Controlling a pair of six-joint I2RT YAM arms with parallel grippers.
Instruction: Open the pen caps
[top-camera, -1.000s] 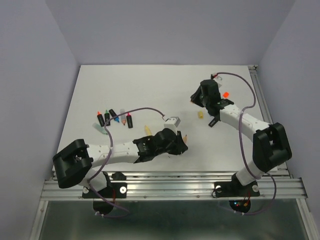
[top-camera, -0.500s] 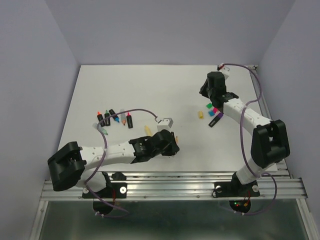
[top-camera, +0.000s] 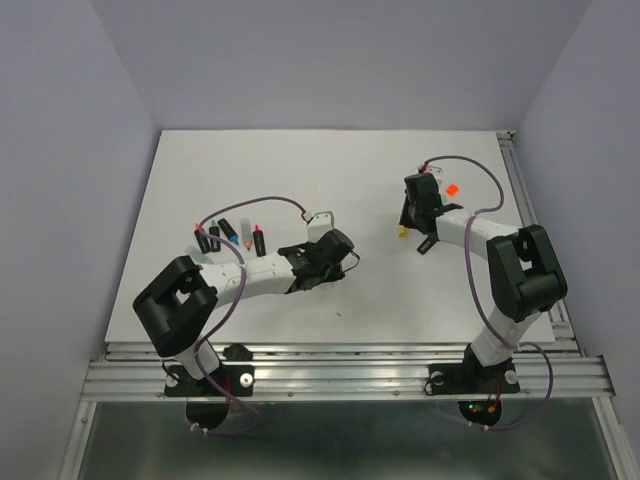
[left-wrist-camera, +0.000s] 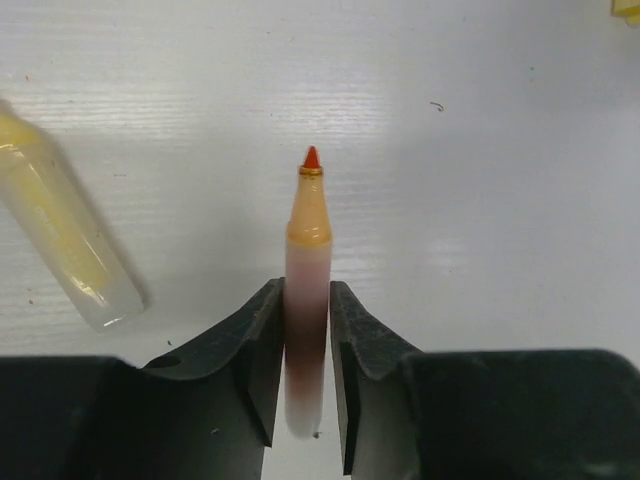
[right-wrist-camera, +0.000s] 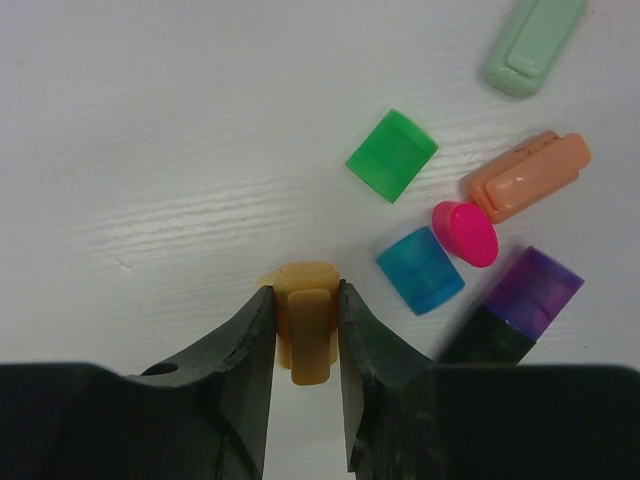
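In the left wrist view my left gripper (left-wrist-camera: 305, 292) hugs an uncapped peach pen (left-wrist-camera: 308, 240), both jaws against its barrel and its orange tip pointing away. From above, the left gripper (top-camera: 335, 256) sits near mid-table. My right gripper (right-wrist-camera: 305, 292) is shut on a mustard-yellow cap (right-wrist-camera: 306, 300) low over the table; from above, the right gripper (top-camera: 407, 228) is at the right. Loose caps lie beside it: green (right-wrist-camera: 391, 155), blue (right-wrist-camera: 420, 270), pink (right-wrist-camera: 465, 233), peach (right-wrist-camera: 528, 177), mint (right-wrist-camera: 533, 40). A purple cap (right-wrist-camera: 530, 295) sits on a black pen.
A pale yellow pen body (left-wrist-camera: 60, 235) lies left of the left fingers. Several uncapped black pens (top-camera: 230, 235) lie in a row at the left of the table. An orange cap (top-camera: 452, 188) rests behind the right arm. Cables loop over both arms.
The left gripper has carried the peach pen away from the near edge toward mid-table. The right gripper has swung back and come down beside the loose caps, still holding the yellow cap.
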